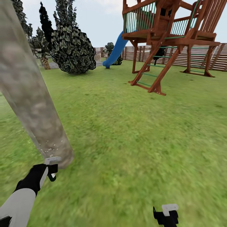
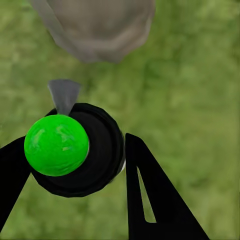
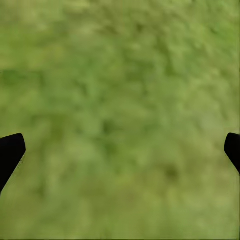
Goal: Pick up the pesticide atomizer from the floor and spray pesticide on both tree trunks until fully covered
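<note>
Left hand (image 1: 50, 171) at the frame's lower left clamped the pesticide atomizer (image 2: 75, 150), nozzle just beside the tree trunk (image 1: 28, 91), whose top ran off the upper edge. Right hand (image 1: 167, 216), cut off at the bottom edge, gaped empty over open lawn (image 1: 132, 135).

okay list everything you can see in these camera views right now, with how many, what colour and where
tree trunk: one, mottled grey-brown, leaning, near left of the head view
pesticide atomizer: one, black with a green cap and grey nozzle, between the left gripper's fingers, nozzle toward the trunk base
lawn: one, green, all around
play tower: one, red-brown wood with green rungs, far right
slide: one, blue, on the tower's left
bush: one, dark green, far left of centre
fence: one, brown slats, along the back
left gripper: one, black, at the trunk base
right gripper: one, black, open over grass
</note>
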